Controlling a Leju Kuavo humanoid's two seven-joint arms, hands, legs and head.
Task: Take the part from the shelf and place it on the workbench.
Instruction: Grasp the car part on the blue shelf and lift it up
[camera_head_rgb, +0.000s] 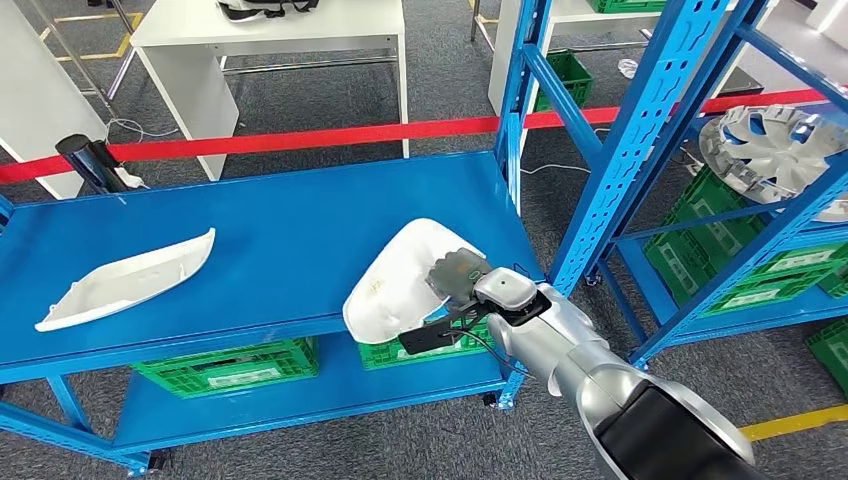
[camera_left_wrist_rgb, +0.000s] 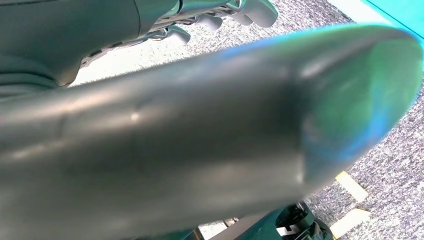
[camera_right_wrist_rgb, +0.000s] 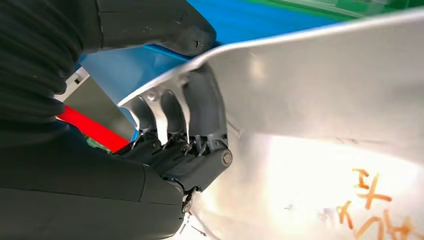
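Note:
A white curved shell part (camera_head_rgb: 400, 280) sits tilted at the front right edge of the blue workbench (camera_head_rgb: 300, 210), partly overhanging it. My right hand (camera_head_rgb: 465, 285) grips its right rim. In the right wrist view the part (camera_right_wrist_rgb: 325, 100) shows its pale inner side with orange marks, the fingers (camera_right_wrist_rgb: 200, 100) lying against that side and the thumb (camera_right_wrist_rgb: 165, 25) on the other. A second white part (camera_head_rgb: 130, 280) lies on the bench's left. My left hand (camera_left_wrist_rgb: 225, 12) hangs by a blurred silver surface, fingers loose and holding nothing.
The blue shelf rack (camera_head_rgb: 640, 130) stands right of the bench and carries a silver wheel cover (camera_head_rgb: 780, 150) and green crates (camera_head_rgb: 720, 260). More green crates (camera_head_rgb: 230, 365) sit under the bench. A red barrier tape (camera_head_rgb: 330, 135) and a white table (camera_head_rgb: 270, 30) lie behind.

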